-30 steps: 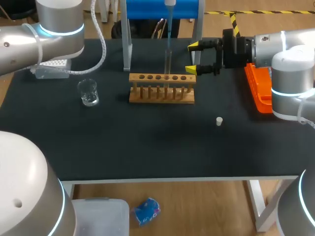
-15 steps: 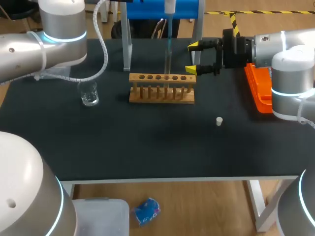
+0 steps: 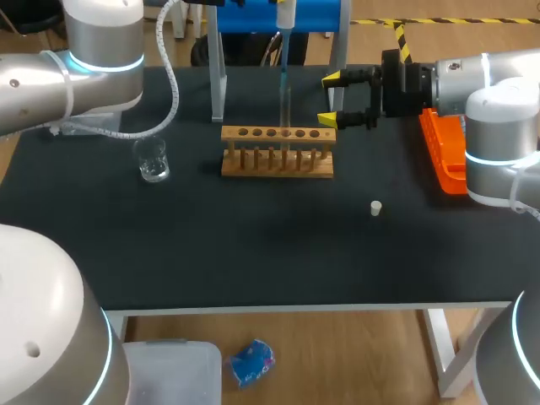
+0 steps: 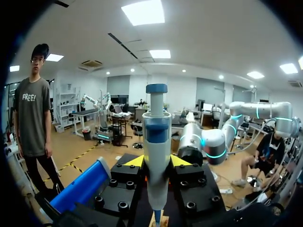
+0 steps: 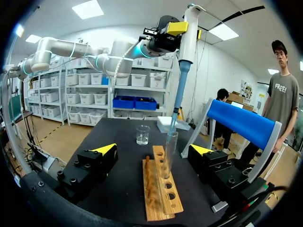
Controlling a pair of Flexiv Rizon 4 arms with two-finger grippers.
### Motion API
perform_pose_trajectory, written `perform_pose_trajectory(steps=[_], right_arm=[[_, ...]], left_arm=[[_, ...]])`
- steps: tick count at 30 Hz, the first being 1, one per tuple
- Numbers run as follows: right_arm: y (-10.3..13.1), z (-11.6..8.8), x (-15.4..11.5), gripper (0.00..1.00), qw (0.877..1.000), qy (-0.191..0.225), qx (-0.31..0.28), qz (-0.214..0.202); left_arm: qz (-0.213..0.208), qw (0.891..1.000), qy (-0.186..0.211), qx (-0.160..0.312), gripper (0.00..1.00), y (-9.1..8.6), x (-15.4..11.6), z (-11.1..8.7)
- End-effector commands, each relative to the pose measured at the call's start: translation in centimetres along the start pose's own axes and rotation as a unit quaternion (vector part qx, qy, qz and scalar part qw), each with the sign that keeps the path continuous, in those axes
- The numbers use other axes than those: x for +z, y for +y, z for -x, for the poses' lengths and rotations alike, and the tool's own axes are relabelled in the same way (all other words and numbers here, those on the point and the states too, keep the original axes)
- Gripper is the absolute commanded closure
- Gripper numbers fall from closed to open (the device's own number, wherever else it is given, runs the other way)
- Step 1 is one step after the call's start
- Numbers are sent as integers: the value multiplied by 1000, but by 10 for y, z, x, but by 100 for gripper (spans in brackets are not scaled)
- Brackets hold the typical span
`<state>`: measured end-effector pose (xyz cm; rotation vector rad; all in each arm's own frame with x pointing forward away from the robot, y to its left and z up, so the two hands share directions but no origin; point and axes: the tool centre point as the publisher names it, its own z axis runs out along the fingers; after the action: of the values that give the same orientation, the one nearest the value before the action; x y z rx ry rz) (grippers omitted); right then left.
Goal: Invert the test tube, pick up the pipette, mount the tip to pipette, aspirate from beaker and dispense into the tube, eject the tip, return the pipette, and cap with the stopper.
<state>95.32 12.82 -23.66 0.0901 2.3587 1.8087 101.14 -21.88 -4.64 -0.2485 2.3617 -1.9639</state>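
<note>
— Pipette (image 5: 187, 38)?
— Clamped upright in the left gripper (image 4: 156, 161), its tip in the mouth of the tube (image 3: 286, 105) standing in the rack (image 3: 278, 160).
— Right gripper (image 3: 330, 100)?
— Spread wide, just beside the rack.

Bright, even light falls from white ceiling panels (image 4: 143, 12) overhead. The black bench (image 3: 253, 253) is matte and reflects very little. Shadows below the wooden rack (image 3: 278, 153) are soft and faint. The glass beaker (image 3: 153, 159) carries small highlights.
</note>
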Motion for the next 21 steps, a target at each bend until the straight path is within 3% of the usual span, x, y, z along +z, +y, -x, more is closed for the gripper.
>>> perform_pose_trajectory(steps=[1,12,21], right_arm=[[-1,0,0,0,1000,0,0,0],[-1,0,0,0,1000,0,0,0],[-1,0,0,0,1000,0,0,0]], left_arm=[[-1,1000,-1,2,100,-1,0,1],[-43,999,6,10,100,-1,7,3],[-31,999,15,6,100,3,11,-2]])
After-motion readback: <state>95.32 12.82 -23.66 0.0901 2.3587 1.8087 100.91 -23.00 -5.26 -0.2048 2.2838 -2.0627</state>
